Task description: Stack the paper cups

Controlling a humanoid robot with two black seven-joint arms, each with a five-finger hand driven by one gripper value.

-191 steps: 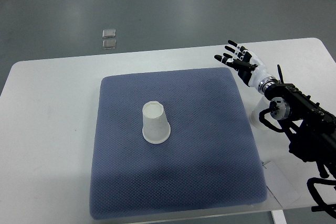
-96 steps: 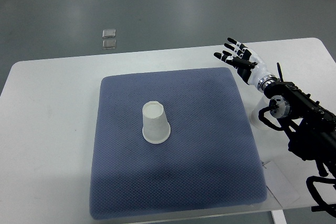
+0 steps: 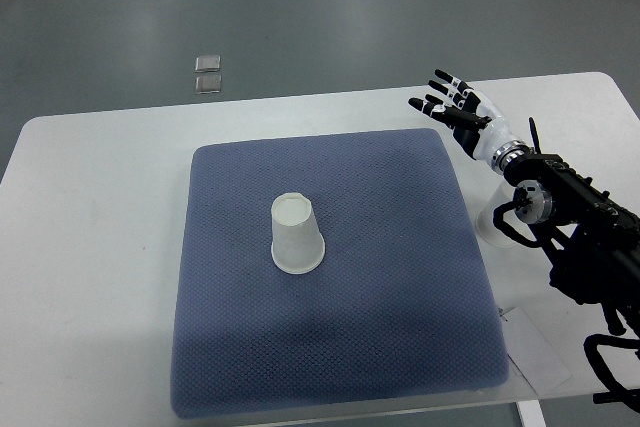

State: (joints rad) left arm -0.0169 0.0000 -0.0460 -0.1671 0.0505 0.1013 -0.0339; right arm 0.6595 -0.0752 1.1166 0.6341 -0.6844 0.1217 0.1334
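Right robot hand (image 3: 458,112) held over the worktop's far right area, fingers spread, holding nothing.
One white paper cup (image 3: 296,235) stands upside down near the middle of the blue mat (image 3: 340,347), which lies on the white worktop (image 3: 90,247). The hand is beyond the mat's far right corner, well apart from the cup; its dark arm (image 3: 580,247) enters from the right edge. A second white object sits partly hidden behind the forearm, just off the mat's right edge; cannot tell what it is. Two small clear squares (image 3: 208,74) lie on the floor beyond the worktop.

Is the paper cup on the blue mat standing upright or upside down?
Upside down: the paper cup rests on its wide rim on the blue mat, closed narrow base facing up.
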